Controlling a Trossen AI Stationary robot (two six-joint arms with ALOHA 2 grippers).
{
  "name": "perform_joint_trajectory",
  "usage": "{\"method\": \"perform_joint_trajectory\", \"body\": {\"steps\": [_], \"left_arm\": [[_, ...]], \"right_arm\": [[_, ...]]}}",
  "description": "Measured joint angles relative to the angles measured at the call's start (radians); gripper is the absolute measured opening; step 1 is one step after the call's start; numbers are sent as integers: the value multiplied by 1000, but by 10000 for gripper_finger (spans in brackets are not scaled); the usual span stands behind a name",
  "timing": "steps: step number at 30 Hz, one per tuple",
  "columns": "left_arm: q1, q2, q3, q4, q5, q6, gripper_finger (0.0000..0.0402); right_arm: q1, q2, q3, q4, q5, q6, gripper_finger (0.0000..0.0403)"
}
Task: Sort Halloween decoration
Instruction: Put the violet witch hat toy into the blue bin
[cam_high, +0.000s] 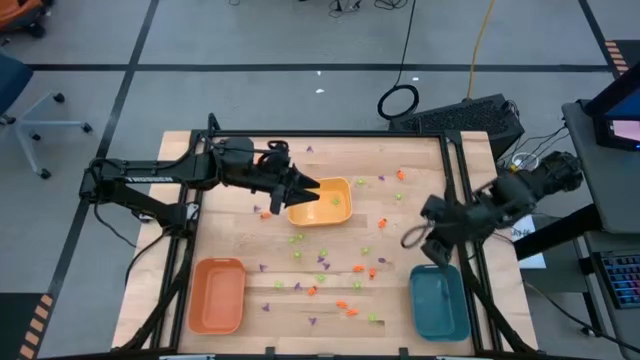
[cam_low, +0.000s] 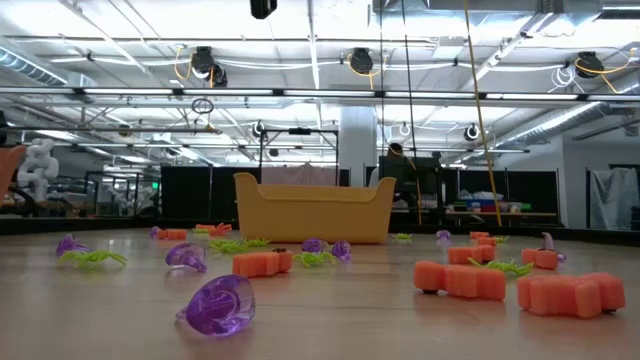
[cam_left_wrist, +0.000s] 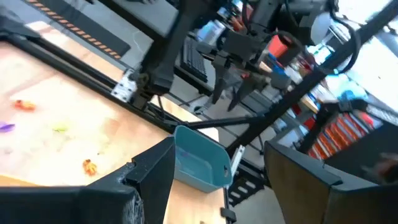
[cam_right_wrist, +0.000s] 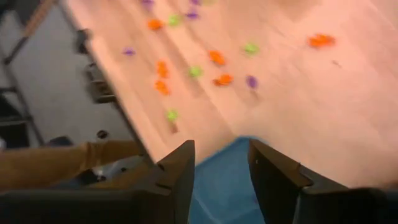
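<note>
A purple piece (cam_low: 217, 304) lies closest among scattered decorations (cam_high: 322, 262). The left gripper (cam_high: 312, 190) reaches over the yellow tray (cam_high: 322, 203), fingers apart, empty; the right gripper (cam_high: 432, 243) hangs over the teal tray (cam_high: 438, 302), fingers parted, empty.

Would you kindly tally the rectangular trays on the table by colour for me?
Orange tray: 1
Yellow tray: 1
Teal tray: 1
Total: 3 trays

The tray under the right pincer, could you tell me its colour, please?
Teal; the tray shows best in the high view.
</note>
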Motion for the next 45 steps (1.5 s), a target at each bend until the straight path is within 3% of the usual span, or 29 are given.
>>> {"method": "perform_joint_trajectory", "body": {"steps": [13, 22, 30, 39, 45], "left_arm": [[-73, 0, 0, -66, -237, -59, 246], [-143, 0, 0, -89, -349, -77, 246], [-172, 0, 0, -202, -352, -70, 246], [-199, 0, 0, -263, -286, -77, 246], [-216, 0, 0, -262, -287, -50, 246]], "right_arm": [[-189, 139, -1, -56, 12, -309, 145], [-206, 265, -1, 133, 3, -469, 179], [-206, 337, -1, 283, 5, -530, 198], [-168, 337, -3, 236, 3, -543, 199], [-164, 328, -93, 279, -27, -582, 199]]}}
